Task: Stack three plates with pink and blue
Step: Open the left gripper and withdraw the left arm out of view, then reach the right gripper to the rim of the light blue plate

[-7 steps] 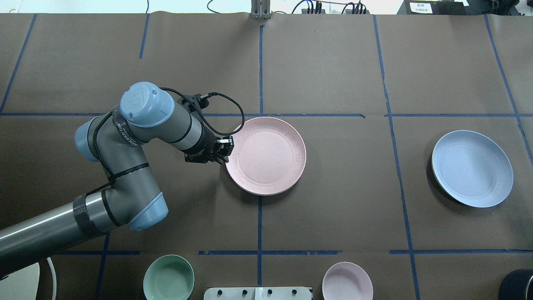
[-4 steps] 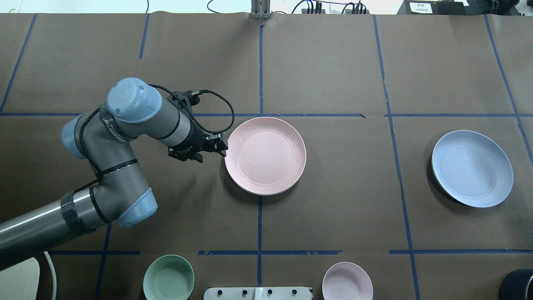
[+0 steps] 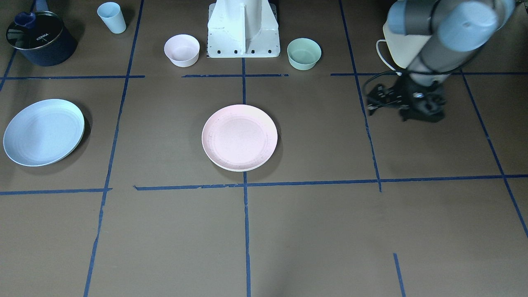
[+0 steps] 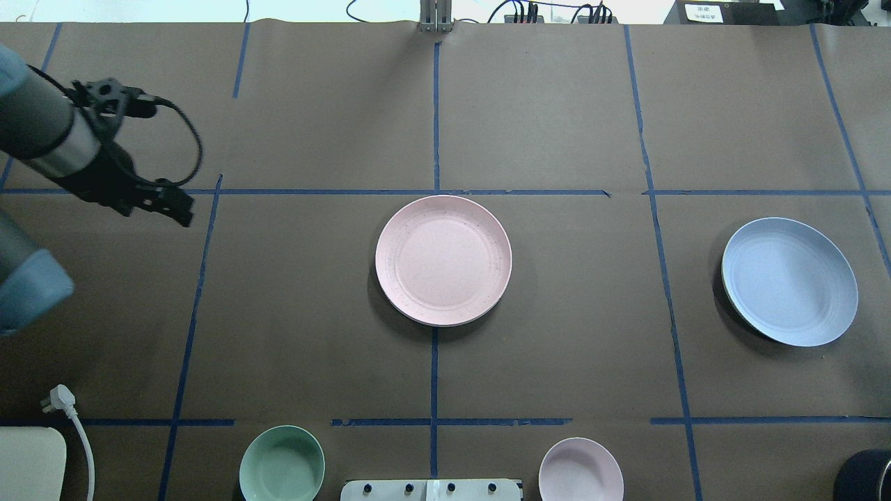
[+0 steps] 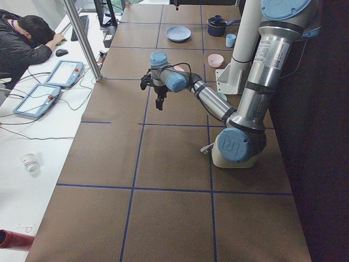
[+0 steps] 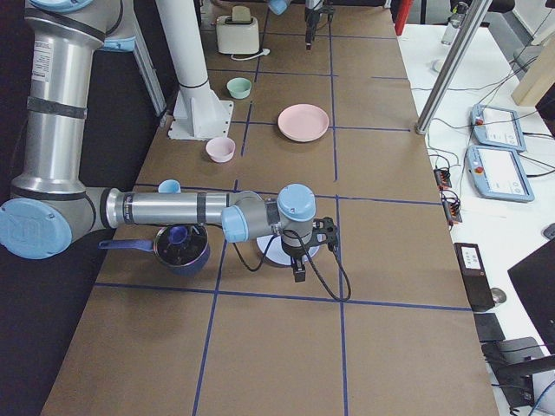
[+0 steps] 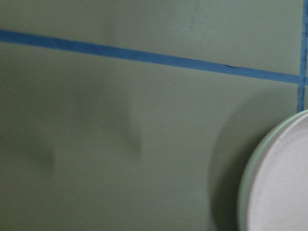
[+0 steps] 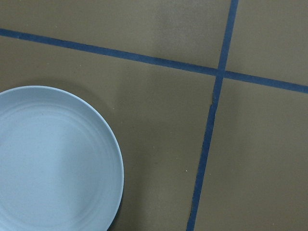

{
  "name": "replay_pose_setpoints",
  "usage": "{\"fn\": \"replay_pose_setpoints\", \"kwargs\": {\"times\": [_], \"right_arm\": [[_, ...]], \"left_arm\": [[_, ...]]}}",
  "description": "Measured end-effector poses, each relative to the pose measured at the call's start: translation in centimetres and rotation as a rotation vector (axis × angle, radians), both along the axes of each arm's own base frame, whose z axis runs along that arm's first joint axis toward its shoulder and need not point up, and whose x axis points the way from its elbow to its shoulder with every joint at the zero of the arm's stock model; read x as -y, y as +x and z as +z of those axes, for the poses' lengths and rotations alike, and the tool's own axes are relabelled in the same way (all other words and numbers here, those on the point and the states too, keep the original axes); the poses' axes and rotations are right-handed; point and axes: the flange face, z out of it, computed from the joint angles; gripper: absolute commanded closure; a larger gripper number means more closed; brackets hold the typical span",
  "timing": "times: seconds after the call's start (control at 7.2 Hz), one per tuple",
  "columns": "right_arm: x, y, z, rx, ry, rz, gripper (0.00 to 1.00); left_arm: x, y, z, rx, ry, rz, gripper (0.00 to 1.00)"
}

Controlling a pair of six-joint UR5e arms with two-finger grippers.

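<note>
The pale pink plate (image 4: 443,260) lies flat at the table's middle, also in the front view (image 3: 239,137). A thin cream-white rim shows under its edge (image 3: 241,169); the cream-white plate does not show otherwise. The light blue plate (image 4: 789,281) lies alone at the right in the top view, at the left in the right wrist view (image 8: 53,159). My left gripper (image 4: 177,209) is open and empty, far left of the pink plate in the top view, right of it in the front view (image 3: 370,100). The left wrist view shows a plate's edge (image 7: 284,187). My right gripper (image 6: 299,269) hangs by the blue plate; it is open.
A mint-green bowl (image 4: 282,463) and a small pink bowl (image 4: 580,470) stand near the robot base (image 3: 243,29). A dark pot (image 3: 39,39) and a blue cup (image 3: 112,17) stand at the right end. A white plug and cable (image 4: 59,398) lie at the left.
My left gripper has drawn back from the pink plate's left edge and moved far to the left and away. Neither plate has moved.
</note>
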Motion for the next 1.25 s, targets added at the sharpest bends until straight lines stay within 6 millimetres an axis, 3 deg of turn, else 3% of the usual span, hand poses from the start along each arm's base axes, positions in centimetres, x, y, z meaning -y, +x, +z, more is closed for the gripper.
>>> {"fn": "replay_pose_setpoints", "kwargs": {"times": [0.42, 0.69, 0.83, 0.97, 1.25], "right_arm": [[0.0, 0.0, 0.0, 0.001, 0.000, 0.000, 0.00], [0.0, 0.0, 0.1, 0.001, -0.005, 0.001, 0.00], [-0.1, -0.1, 0.3, 0.005, -0.023, 0.015, 0.00], [-0.4, -0.3, 0.7, 0.017, -0.049, 0.043, 0.00], [-1.4, -2.2, 4.1, 0.068, -0.057, 0.124, 0.00]], "left_arm": [[-1.4, -18.6, 12.7, 0.068, 0.031, 0.053, 0.00], [-3.7, -27.3, 21.9, -0.016, -0.045, 0.014, 0.00], [-5.4, -29.4, 24.5, -0.037, -0.068, -0.008, 0.00], [-6.3, -30.3, 25.6, -0.045, -0.080, -0.020, 0.00], [-6.8, -30.7, 26.1, -0.050, -0.085, -0.027, 0.00]]}}
